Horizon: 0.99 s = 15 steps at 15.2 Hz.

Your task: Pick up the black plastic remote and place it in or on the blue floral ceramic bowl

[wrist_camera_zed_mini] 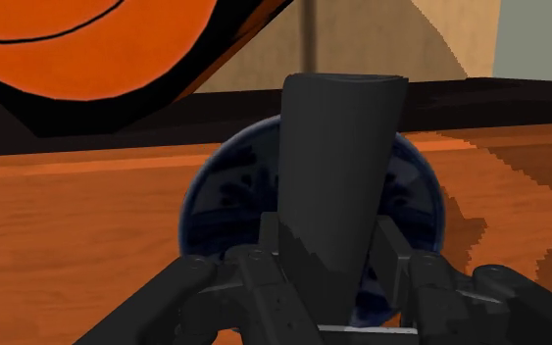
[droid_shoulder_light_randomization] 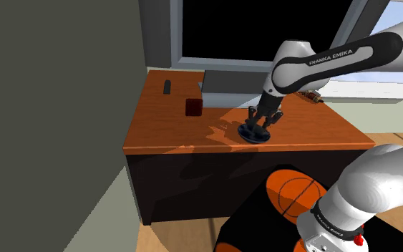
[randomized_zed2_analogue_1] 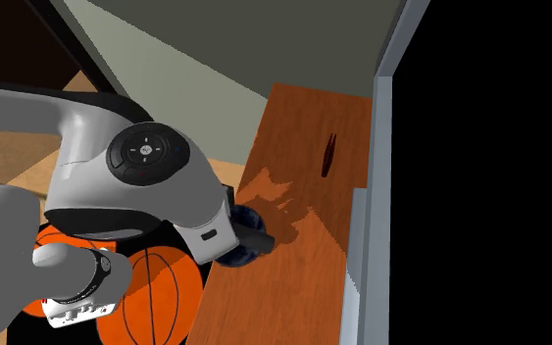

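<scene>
Much of the blue floral bowl (wrist_camera_zed_mini: 215, 201) on the counter (wrist_camera_zed_mini: 68, 225) is hidden behind the black remote (wrist_camera_zed_mini: 340, 157), which is clamped in the claw (wrist_camera_zed_mini: 330, 257) directly over the bowl; contact between them cannot be told.

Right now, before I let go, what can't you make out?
1. Lower end of the remote, wrist view: hidden inside the gripper; contact with the bowl unclear.
2. Bowl, second exterior view: mostly behind the arm.
3. Small dark thing near the desk's far edge, shoulder view: too small to name.
</scene>
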Available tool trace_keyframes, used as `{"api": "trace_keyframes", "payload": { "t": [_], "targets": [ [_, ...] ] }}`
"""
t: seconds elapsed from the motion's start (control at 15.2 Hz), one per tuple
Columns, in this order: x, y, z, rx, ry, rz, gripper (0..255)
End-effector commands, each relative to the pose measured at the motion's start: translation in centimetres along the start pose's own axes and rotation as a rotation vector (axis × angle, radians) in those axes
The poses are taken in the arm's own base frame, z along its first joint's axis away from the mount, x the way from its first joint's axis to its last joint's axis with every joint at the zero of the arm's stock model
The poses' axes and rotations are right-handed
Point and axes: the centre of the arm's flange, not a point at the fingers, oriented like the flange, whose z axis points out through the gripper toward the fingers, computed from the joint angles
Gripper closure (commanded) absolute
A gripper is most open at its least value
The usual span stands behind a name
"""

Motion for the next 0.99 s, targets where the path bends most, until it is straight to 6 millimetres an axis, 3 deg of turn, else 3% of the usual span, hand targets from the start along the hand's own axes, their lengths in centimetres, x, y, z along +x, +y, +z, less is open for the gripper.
{"api": "trace_keyframes", "payload": {
  "t": [0.0,0.26,0.73,0.79,0.92],
  "targets": [
    [-0.1,0.1,1.1,0.0,0.0,0.0,255],
    [-0.1,0.3,2.9,0.0,0.0,0.0,255],
    [-0.1,0.3,2.9,0.0,0.0,0.0,255],
    [-0.1,0.3,2.9,0.0,0.0,0.0,0],
    [-0.1,0.3,2.9,0.0,0.0,0.0,0]
  ]
}}
